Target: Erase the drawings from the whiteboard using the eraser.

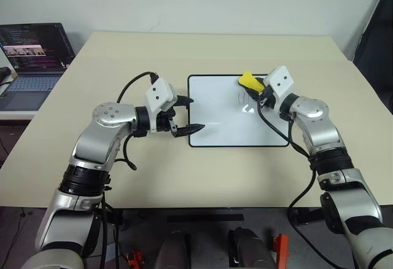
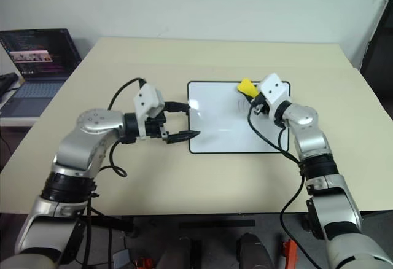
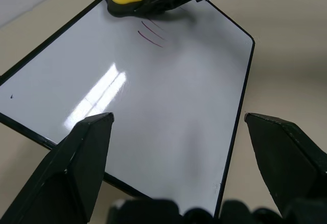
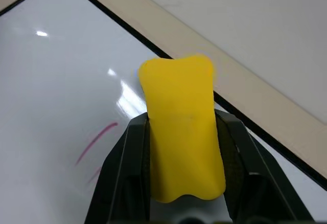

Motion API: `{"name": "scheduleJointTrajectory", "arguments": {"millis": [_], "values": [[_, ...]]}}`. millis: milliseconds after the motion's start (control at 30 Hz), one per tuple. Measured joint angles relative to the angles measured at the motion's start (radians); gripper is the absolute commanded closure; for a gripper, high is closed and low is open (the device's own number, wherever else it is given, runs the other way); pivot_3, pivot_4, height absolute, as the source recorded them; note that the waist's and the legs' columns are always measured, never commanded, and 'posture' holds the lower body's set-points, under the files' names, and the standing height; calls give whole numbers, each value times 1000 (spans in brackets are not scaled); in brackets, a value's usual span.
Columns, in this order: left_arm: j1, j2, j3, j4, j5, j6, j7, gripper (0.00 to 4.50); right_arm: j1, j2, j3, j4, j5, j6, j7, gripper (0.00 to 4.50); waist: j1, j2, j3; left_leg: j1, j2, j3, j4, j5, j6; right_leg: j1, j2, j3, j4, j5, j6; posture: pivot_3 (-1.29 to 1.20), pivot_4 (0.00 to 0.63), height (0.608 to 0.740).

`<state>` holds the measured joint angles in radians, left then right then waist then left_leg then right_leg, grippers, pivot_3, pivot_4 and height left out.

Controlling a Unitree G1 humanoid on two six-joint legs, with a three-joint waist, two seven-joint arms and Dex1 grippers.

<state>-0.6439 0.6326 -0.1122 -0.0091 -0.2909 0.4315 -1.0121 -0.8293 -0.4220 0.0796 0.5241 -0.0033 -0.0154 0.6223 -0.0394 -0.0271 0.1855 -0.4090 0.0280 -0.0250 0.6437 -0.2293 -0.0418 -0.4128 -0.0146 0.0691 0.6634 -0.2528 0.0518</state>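
The whiteboard (image 1: 221, 121) lies flat in the middle of the beige table, black-framed and glossy. Faint thin strokes, the drawings (image 1: 246, 104), sit on its far right part and show as purple lines in the left wrist view (image 3: 152, 34). My right gripper (image 1: 257, 87) is shut on the yellow eraser (image 1: 247, 80), which it holds over the board's far right area, just beyond the strokes; the eraser (image 4: 181, 132) is pinched between both fingers. My left gripper (image 1: 196, 114) stands open at the board's left edge, fingers spread across it, with nothing held.
An open laptop (image 1: 31, 60) sits on a separate surface off the table's left side. A dark object (image 1: 377, 35) stands past the far right corner. Bare tabletop (image 1: 184, 177) lies between the board and the near edge.
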Motion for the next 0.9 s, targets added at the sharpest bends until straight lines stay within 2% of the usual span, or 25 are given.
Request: {"name": "scheduleJointTrajectory", "arguments": {"millis": [233, 567, 733, 900], "values": [[1, 0, 0, -1, 0, 0, -1, 0, 12, 3, 19, 17, -18, -27, 11, 3146, -3, 0, 0, 4, 0, 0, 0, 0, 0, 4, 0, 0, 0, 0, 0, 0, 150, 740], [0, -2, 0, 0, 0, -1, -1, 0, 178, 39, 124, -117, -25, -18, 118, 3147, -23, 0, -1, 11, 0, 1, 1, 0, 0, 9, 1, 2, 3, 0, 2, 0, 150, 740], [0, -2, 0, 0, 1, -1, -1, 0, 157, 39, 107, -84, -25, -9, 63, 3147, -19, 0, -1, 11, 0, 1, 2, 4, 2, 9, 1, 2, 2, 3, 5, 0, 150, 740], [0, -2, 0, 0, 1, -1, -1, 0, 59, 18, 16, 13, -18, 36, -43, 3147, -18, -1, -1, 11, 0, 1, 2, 6, 4, 9, 1, 3, 1, 5, 4, 0, 150, 740]]}}
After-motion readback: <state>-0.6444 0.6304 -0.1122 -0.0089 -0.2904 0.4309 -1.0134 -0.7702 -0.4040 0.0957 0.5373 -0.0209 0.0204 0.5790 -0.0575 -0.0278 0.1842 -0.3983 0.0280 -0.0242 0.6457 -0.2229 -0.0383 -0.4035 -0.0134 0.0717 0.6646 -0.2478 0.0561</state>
